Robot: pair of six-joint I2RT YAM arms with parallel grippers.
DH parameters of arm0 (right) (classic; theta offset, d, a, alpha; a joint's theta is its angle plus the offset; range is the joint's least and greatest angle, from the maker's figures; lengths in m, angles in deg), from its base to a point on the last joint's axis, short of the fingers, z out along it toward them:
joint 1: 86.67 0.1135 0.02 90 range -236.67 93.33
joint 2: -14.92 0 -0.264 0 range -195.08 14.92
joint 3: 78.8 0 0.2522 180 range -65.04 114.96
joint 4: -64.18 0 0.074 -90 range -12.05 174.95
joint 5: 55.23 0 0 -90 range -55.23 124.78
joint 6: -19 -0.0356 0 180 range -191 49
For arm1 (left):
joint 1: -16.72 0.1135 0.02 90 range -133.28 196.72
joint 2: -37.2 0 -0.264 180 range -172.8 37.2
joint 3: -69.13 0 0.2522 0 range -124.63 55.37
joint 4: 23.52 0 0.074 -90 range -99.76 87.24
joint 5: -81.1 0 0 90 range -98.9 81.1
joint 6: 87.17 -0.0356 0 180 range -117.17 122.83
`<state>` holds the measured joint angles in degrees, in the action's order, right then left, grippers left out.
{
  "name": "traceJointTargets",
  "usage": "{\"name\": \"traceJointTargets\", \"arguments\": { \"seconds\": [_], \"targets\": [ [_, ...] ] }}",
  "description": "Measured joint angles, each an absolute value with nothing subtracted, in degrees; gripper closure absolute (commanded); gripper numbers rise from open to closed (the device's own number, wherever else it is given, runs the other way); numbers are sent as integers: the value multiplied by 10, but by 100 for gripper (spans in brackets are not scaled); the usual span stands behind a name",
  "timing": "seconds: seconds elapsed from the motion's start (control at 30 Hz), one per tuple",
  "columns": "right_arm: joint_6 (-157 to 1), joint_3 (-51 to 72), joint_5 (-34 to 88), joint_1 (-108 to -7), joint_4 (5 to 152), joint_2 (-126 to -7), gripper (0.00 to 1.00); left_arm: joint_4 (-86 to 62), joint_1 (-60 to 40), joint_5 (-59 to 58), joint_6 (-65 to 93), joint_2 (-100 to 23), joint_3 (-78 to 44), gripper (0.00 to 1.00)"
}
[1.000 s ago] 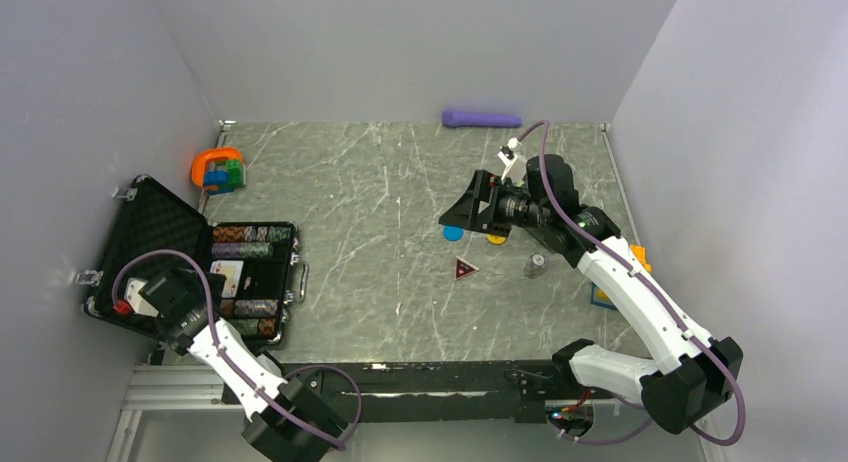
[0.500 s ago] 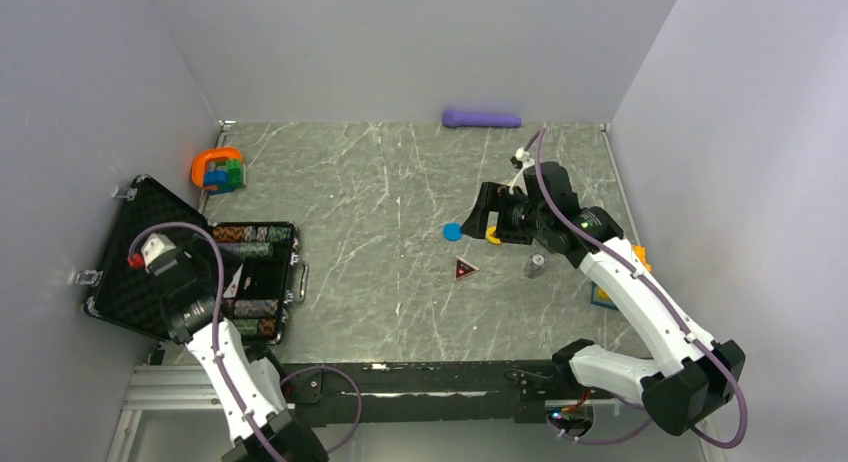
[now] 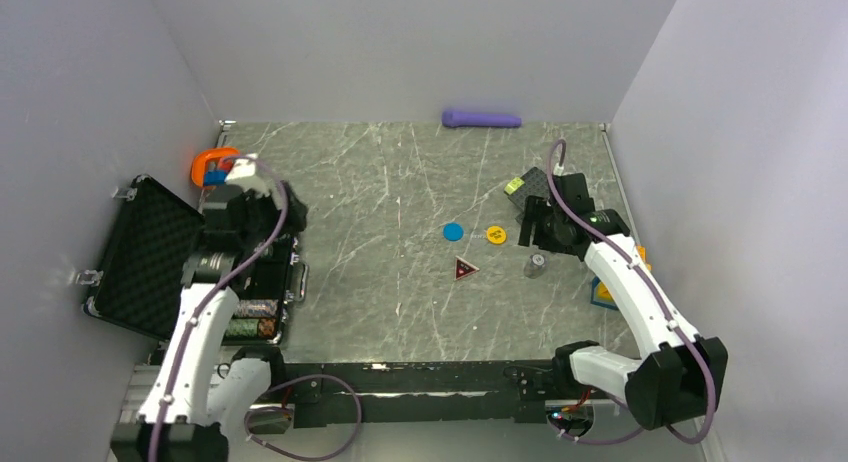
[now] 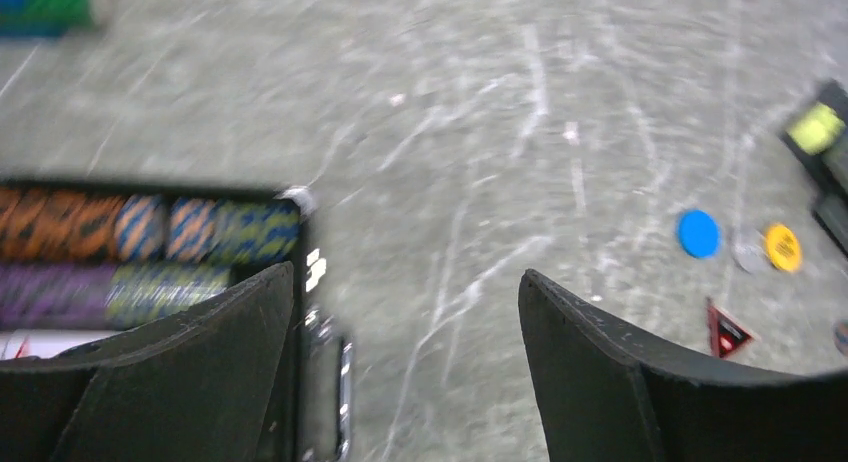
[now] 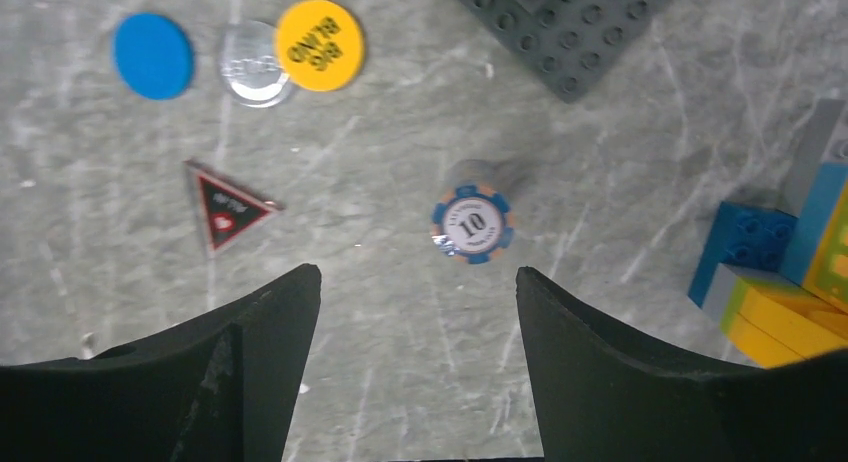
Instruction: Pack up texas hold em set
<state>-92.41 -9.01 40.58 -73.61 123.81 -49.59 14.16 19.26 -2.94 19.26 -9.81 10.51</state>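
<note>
Right tool (image 5: 412, 282) hangs wide open and empty just short of the chip stack (image 5: 472, 225); lined up for a pick, I judge. Left tool (image 4: 405, 282) is spread too, holding nothing, over the open case (image 3: 150, 247) at the bench's (image 3: 400, 182) left edge, chip rows partly filled.

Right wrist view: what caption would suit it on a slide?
Open tool aimed at a poker chip stack; blue disc, yellow disc and red triangle lie nearby.
</note>
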Motion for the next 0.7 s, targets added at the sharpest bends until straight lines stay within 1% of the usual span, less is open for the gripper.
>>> {"name": "traceJointTargets", "arguments": {
  "seconds": [0.13, 0.27, 0.33, 0.43, 0.7],
  "targets": [
    [-911, -107, 423, -754, 1237, -531, 28, 93, 90, -15, 150, -170, 33, 13],
    [-905, -121, 432, -759, 1228, -572, 30, 25, 52, 64, 118, -244, -26, 14],
    [-905, -127, 432, -760, 1227, -584, 30, -13, 48, 120, 115, -266, -25, 14],
    [-905, -133, 432, -761, 1223, -597, 31, -40, 45, 172, 115, -274, 0, 14],
    [-900, -134, 432, -771, 1211, -646, 40, -45, 3, 188, 90, -251, 29, 14]
  ]
}}
